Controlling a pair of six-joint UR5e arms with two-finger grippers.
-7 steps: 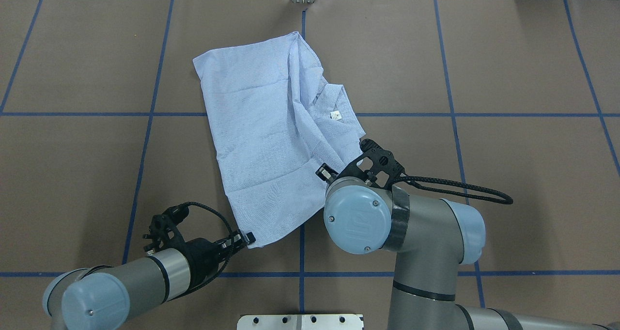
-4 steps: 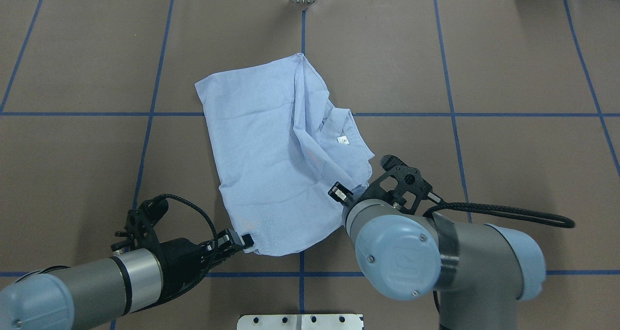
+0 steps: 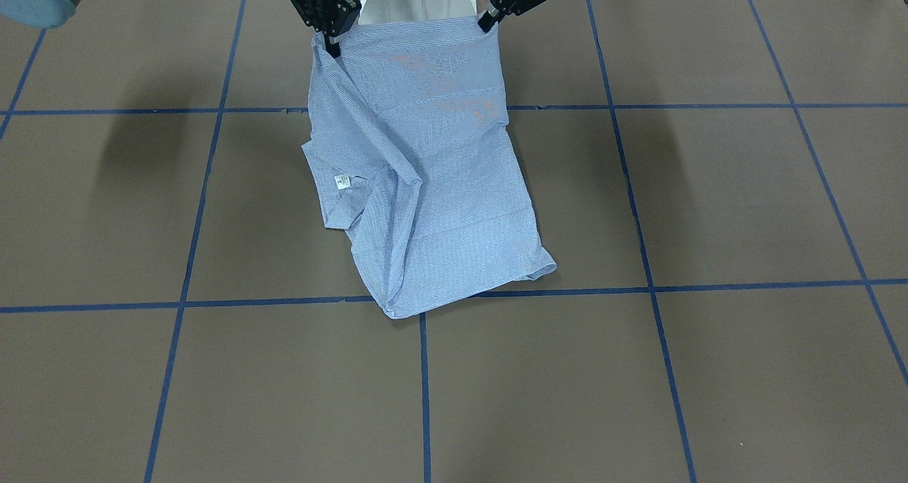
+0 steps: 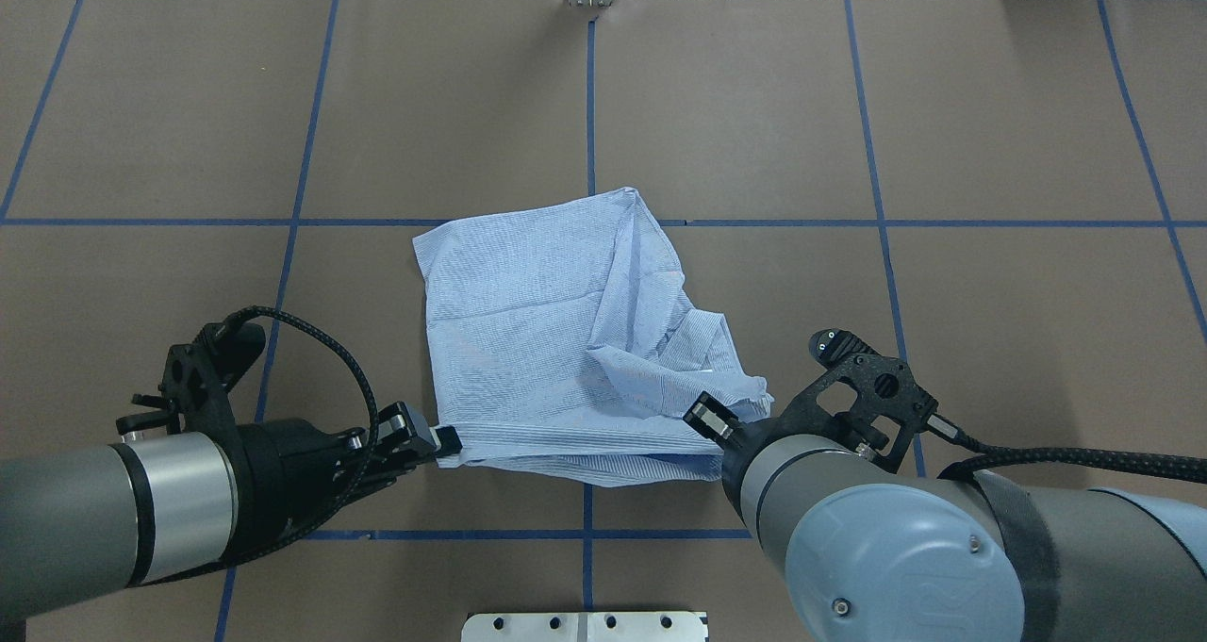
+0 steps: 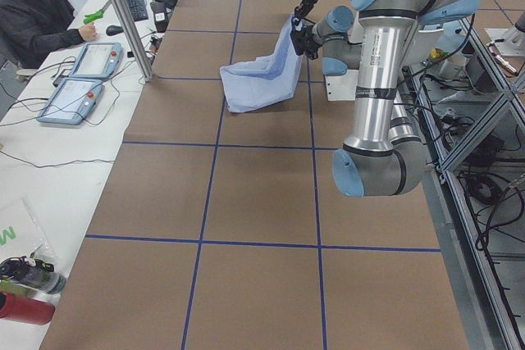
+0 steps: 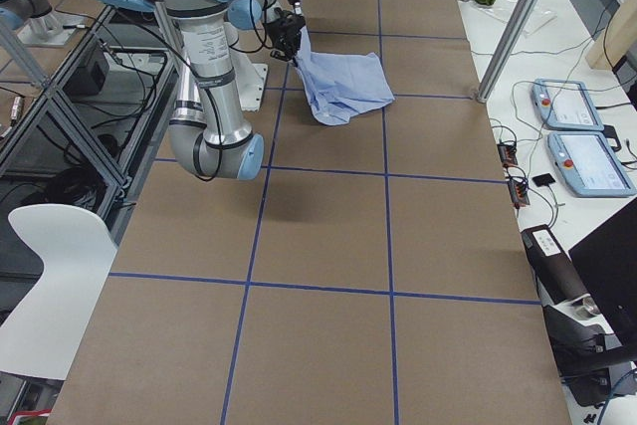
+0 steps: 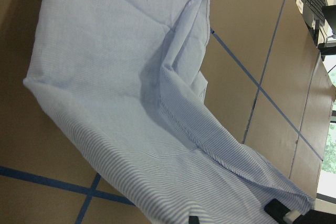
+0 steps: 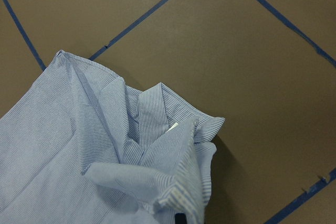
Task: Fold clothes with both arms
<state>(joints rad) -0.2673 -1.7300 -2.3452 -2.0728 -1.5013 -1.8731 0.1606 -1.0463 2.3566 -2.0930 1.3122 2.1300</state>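
Evidently a fold is under way: the left hand [image 4: 451, 442] and right hand [image 4: 709, 419] each pinch a near corner of the shirt [image 4: 528, 331], its hem lifted taut between them, far half resting on the bench [image 4: 943, 133]. Next, I judge, both must travel together, evenly. Thin, limp striped cloth; collar [image 4: 712, 345] bunched at the right.

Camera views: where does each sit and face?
Front-facing: across the table, facing the robot; left tool, right tool at top, gripping the light blue-and-white striped shirt.
Overhead: behind the robot, facing forward; silver-grey left arm, right arm.
Exterior left: table's end; left arm near.
Exterior right: opposite end; right arm near.
Left wrist: along the shirt; tool tips below.
Right wrist: onto its collar; tool tip below.
Front-facing and overhead share the shirt, mirrored.
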